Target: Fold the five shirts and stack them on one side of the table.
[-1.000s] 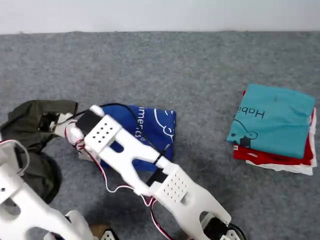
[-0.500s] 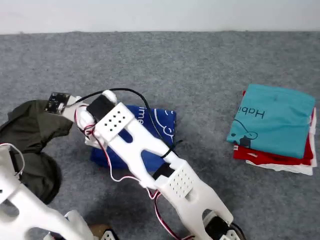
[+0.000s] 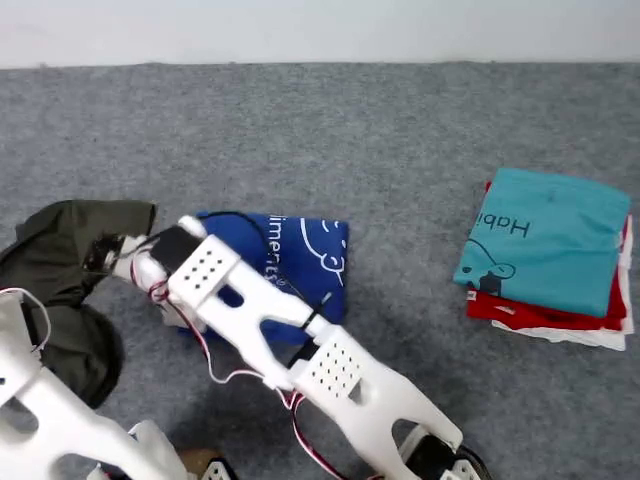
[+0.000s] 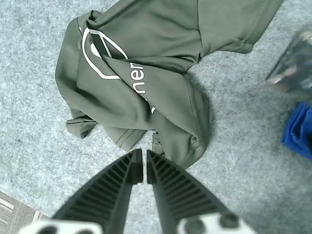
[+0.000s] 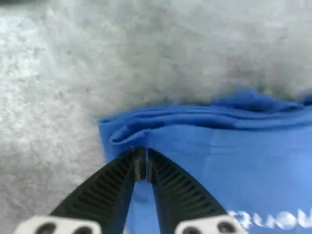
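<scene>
Lowered the right gripper [image 5: 142, 152] since half a second ago, only slightly, at the left end of the blue shirt [image 3: 300, 250]. Now points at the layered edge of that shirt at its corner, jaws closed with nothing between them. Lies folded on the grey table [image 3: 350, 140], left of centre, white print facing up. Hidden in part from above by the right arm [image 3: 260, 310], stretched slantwise across its near left half, with red and white wires looping beside it.

Holds nothing in the left gripper [image 4: 143, 155]; jaws almost together, only a thin slit between them, poised over bare table just beside the hem of the green shirt. Sits crumpled and unfolded at the table's left side, close to the blue one but apart from it, partly covered near the front by the left arm [image 3: 45, 410].

Stacked well apart at the right side: teal shirt [image 3: 550, 240] on top, red shirt [image 3: 530, 312] under it, white shirt [image 3: 600, 335] at the bottom, all folded.
</scene>
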`<state>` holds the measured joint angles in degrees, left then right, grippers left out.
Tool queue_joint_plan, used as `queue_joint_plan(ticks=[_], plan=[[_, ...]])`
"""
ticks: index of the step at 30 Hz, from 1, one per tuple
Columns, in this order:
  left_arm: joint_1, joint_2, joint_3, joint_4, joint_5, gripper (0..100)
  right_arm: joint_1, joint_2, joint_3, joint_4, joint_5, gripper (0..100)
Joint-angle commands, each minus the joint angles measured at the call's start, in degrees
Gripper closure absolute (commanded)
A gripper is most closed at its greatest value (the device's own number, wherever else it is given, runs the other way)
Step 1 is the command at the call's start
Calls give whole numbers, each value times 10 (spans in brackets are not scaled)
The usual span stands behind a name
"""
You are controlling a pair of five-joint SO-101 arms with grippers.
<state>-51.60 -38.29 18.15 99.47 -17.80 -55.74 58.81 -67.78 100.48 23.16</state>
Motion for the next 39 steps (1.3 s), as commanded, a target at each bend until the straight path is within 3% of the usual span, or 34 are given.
queue_joint_plan(ticks=[1,12,16,22,26,31,39], plan=[[-4,-11,-1,11,-9,977,51,-95,-11,26,-48,988],[-3,-11,-1,10,-10,977,156,-333,358,23,-82,988],[-2,-11,-1,10,-10,977,170,-342,461,15,-87,988],[-2,-11,-1,10,-10,977,168,-318,582,-81,-87,988],[-2,-11,-1,10,-24,977,184,-313,577,-88,-87,988],[-4,-11,-1,10,-29,977,184,-361,476,-15,-87,988],[-2,-10,-1,10,-28,977,115,-336,401,-33,-87,988]])
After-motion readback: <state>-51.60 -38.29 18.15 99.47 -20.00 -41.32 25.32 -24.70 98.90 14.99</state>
